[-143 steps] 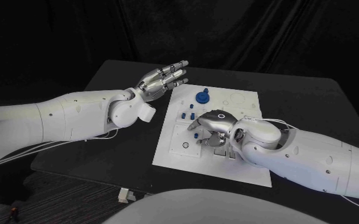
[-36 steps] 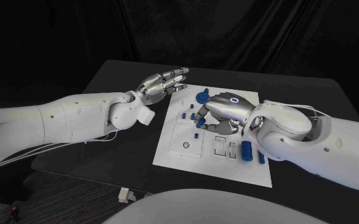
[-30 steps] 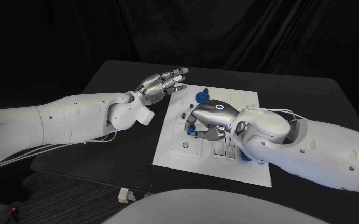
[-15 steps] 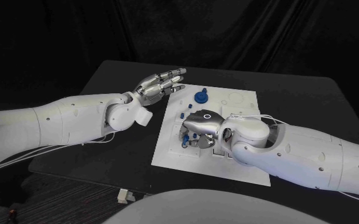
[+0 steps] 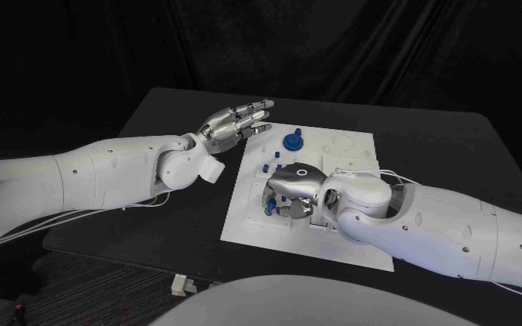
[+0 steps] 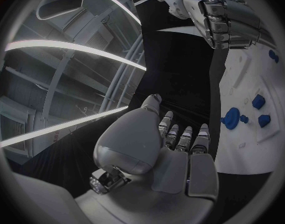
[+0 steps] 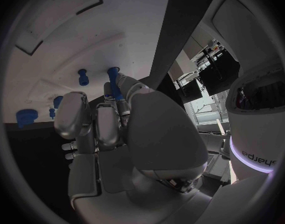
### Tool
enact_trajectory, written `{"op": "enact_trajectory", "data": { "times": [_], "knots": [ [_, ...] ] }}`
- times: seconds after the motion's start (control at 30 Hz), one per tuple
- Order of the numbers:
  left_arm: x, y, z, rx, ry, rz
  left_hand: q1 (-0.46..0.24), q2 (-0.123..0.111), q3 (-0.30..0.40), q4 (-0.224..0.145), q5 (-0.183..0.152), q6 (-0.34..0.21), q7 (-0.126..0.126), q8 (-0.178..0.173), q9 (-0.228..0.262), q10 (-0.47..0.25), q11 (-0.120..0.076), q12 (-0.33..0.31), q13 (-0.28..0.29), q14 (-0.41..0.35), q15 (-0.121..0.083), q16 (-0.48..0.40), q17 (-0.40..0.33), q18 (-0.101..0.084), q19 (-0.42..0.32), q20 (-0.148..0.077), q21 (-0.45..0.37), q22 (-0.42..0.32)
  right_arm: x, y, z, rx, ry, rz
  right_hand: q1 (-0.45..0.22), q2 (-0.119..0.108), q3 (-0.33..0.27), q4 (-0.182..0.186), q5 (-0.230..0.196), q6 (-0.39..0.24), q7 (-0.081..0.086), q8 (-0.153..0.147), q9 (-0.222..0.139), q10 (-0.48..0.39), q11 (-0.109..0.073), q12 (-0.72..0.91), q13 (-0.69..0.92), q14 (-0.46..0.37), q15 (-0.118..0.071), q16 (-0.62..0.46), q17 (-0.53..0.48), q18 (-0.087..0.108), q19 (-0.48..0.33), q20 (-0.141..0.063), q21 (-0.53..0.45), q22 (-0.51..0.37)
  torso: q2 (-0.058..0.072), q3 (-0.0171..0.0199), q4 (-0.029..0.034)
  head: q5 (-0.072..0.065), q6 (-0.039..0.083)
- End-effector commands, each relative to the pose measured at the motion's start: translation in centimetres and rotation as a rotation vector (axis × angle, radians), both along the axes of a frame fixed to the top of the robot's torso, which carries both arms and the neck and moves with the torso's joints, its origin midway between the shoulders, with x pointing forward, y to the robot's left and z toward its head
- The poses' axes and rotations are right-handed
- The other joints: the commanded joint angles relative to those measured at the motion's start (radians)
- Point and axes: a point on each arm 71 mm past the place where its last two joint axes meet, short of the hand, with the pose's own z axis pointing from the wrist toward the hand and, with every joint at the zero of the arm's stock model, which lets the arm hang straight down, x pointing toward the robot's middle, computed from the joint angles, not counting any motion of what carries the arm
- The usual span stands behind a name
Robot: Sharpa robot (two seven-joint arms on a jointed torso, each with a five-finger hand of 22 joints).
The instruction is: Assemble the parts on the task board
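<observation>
Your right hand (image 5: 292, 190) pinches a blue peg (image 7: 115, 86), long axis pointing at the board (image 5: 350, 247) just beneath, while your left hand (image 5: 231, 124) hovers empty, fingers apart, off its left edge.

Black table (image 5: 163, 115), dark matte top, far corners visible in head view. White task board (image 5: 245, 220) lies flat on it approx. mid-table, long side running away from robot, slightly skewed w/ near edge toward the table's front. Bare black surface shows around board on left, right & far sides. Nothing else seen lying directly on the tabletop.
</observation>
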Motion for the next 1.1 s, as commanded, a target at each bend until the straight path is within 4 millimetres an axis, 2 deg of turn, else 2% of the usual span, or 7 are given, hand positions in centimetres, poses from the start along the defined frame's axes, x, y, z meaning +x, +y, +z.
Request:
{"op": "enact_trajectory", "data": {
  "times": [0.03,0.33,0.93,1.0,1.1],
  "knots": [
    [-0.08,-0.13,0.01,-0.019,0.001,-0.013,0.001,0.011,0.004,-0.004,0.005,0.001,-0.003,0.006,0.0,-0.001,0.003,0.0,0.0,-0.002,0.003,0.003,0.001,0.017,0.0,0.003,0.004,-0.001,0.0,-0.07,-0.45,-0.019,-0.001,-0.012,-0.008,-0.004,0.008,-0.001,0.0,-0.007,-0.001,-0.005,-0.002,0.049,-0.045,-0.001,0.002,0.016,0.002,0.002,-0.001,-0.008,0.005,0.0,-0.003,0.149,0.001,-0.0003,-0.0003,0.002,0.0],
    [-0.17,0.01,-0.19,-0.019,0.007,-0.015,0.001,0.013,0.006,-0.004,0.006,0.002,-0.003,0.007,0.0,-0.001,0.002,0.0,0.0,-0.002,0.003,0.003,0.001,0.017,0.0,0.002,0.004,-0.003,0.0,0.01,-0.94,-0.032,-0.016,-0.006,-0.013,-0.009,0.008,-0.002,-0.004,-0.015,0.002,-0.014,-0.004,0.044,-0.042,-0.005,0.003,0.011,0.005,-0.005,-0.014,-0.004,-0.003,0.002,-0.022,0.144,0.0,-0.0007,0.0014,0.003,0.0],
    [-0.26,-0.09,-0.62,-0.014,0.025,-0.025,0.0,0.018,0.009,-0.003,0.005,0.005,-0.002,0.009,0.001,-0.002,0.004,0.0,0.0,-0.002,0.003,0.003,0.001,0.017,0.0,0.002,0.004,-0.003,-0.41,0.27,-1.24,0.002,-0.021,0.007,-0.018,-0.009,0.007,-0.004,-0.012,-0.022,0.004,-0.021,-0.005,0.049,-0.042,0.002,0.009,0.008,0.005,-0.006,-0.014,-0.004,-0.005,0.004,-0.021,0.144,0.001,-0.0004,-0.0001,0.006,0.0],
    [-0.27,-0.08,-0.65,-0.013,0.027,-0.026,0.0,0.018,0.009,-0.003,0.005,0.005,-0.002,0.009,0.001,-0.002,0.004,0.0,0.0,-0.002,0.003,0.003,0.001,0.017,0.0,0.002,0.004,-0.003,-0.4,0.26,-1.25,0.001,-0.021,0.005,-0.022,-0.011,0.006,-0.003,-0.014,-0.023,0.005,-0.023,-0.006,0.042,-0.04,-0.001,0.008,0.007,0.006,-0.008,-0.016,-0.004,-0.007,0.004,-0.025,0.143,0.001,-0.0004,-0.0001,0.006,0.0],
    [-0.28,-0.06,-0.69,-0.012,0.028,-0.027,0.0,0.02,0.01,-0.002,0.005,0.006,-0.002,0.01,0.001,-0.002,0.004,0.0,0.0,-0.003,0.003,0.002,0.001,0.017,0.0,0.002,0.004,-0.003,-0.37,0.19,-1.35,-0.012,-0.017,-0.001,-0.039,-0.018,0.001,0.005,-0.022,-0.039,0.014,-0.036,-0.01,-0.012,-0.026,-0.022,0.003,0.0,0.018,-0.014,-0.027,-0.001,-0.017,0.01,-0.047,0.138,0.0,-0.0004,0.0001,0.008,0.0]
  ]
}}
